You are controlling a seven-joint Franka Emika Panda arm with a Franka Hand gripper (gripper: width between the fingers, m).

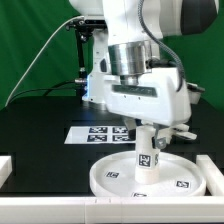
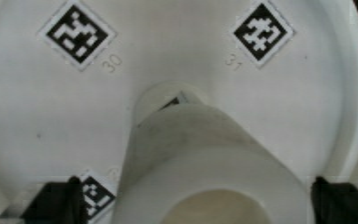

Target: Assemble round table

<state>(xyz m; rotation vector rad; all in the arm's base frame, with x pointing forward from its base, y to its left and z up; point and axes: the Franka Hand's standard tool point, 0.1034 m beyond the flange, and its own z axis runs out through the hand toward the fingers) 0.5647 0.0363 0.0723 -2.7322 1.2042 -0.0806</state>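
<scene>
On the black table (image 1: 40, 115) the large round disc (image 1: 108, 178) lies flat at the near edge, just in front of the marker board (image 1: 98, 133). The post (image 1: 146, 160) stands upright at the disc's centre. My gripper (image 1: 148, 138) hangs straight above it, open around its upper part. Through the wrist camera I see the dark fingers (image 2: 60, 200) standing clear of the post on both sides. I judge this to be the step of seating the post in the disc. The next move calls for gripping and turning the post home while keeping it vertical, then letting go gently so nothing tips or drags the disc.
</scene>
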